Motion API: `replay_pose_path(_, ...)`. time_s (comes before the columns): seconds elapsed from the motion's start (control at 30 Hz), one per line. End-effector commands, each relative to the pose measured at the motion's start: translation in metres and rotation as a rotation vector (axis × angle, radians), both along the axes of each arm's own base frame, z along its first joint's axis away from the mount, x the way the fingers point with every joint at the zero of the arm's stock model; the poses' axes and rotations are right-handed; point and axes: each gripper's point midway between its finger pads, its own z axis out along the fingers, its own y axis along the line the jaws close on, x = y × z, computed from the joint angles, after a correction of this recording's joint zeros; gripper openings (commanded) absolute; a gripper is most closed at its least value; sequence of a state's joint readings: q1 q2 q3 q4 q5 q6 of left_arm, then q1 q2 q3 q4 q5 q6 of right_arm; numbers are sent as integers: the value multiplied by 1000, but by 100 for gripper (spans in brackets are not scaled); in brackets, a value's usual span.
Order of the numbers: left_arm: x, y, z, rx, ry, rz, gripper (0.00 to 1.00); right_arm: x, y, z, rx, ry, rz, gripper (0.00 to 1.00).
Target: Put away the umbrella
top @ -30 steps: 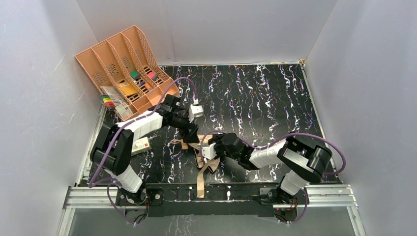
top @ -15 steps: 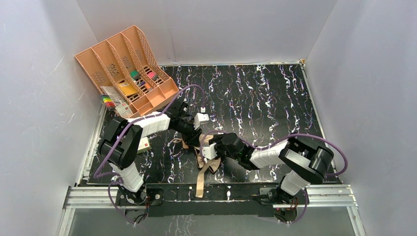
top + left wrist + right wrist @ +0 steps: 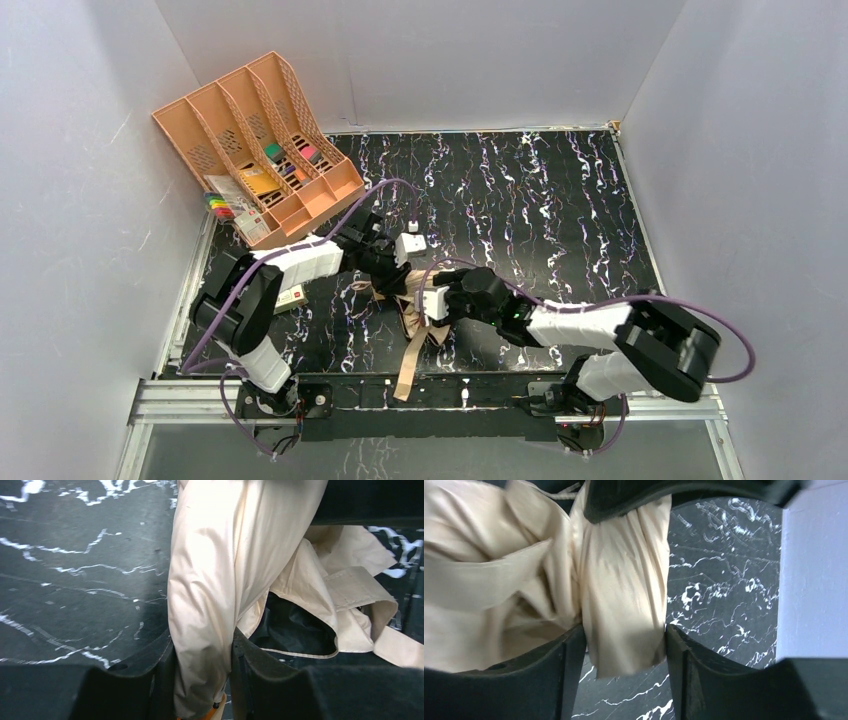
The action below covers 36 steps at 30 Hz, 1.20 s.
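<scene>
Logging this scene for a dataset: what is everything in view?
umbrella: one, pale beige, near middle of the table, fabric loose
tray: one, peach-orange, divided, far left corner
small items: several, mixed colours, in the tray's compartments
pack: one, multicoloured, at the tray's near-left end
box: one, white, on the table beside the left arm
table: one, black with white veins
left claw: one, black, shut on the umbrella fabric
right claw: one, black, open around the umbrella fabric

Table [image 3: 560, 210] open at far right; file tray [image 3: 318, 200] blocks the far-left corner — umbrella [image 3: 210, 580] clutters near centre.
</scene>
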State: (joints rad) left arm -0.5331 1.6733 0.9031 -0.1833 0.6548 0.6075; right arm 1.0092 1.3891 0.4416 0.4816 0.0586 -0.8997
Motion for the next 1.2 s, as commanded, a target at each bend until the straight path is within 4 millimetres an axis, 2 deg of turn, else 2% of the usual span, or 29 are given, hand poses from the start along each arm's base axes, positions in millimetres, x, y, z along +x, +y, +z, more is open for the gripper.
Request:
replay_pose_path(0.0,31,31,-12,135,-185,111,0,-25,4,25,131,131,8,71)
replay_pose_path(0.13,36,37,-11,149,-269,136,0,-37,-3,42,226,255,-69,73)
replay_pose_path(0.3,35,39,-16,179,-354,93,0,-26,-17,67,405,413,-307,71)
replay_pose_path(0.47,32,38,-21,208,-398,66,0,13,-47,73,542,683,-492,71)
replay_pose_path(0.6,34,37,-22,221,-467,54,0,41,-60,85,573,751,-516,78)
replay_pose_path(0.7,40,43,-21,252,-579,70,0,53,-51,97,532,754,-461,85)
replay_pose_path(0.83,32,45,-27,283,-677,44,0,62,-31,102,505,787,-360,87)
replay_pose_path(1.0,12,37,-39,283,-686,-71,0,70,-15,84,370,871,-281,91)
replay_pose_path(1.17,7,33,-43,286,-726,-99,0,78,0,56,259,963,-231,99)
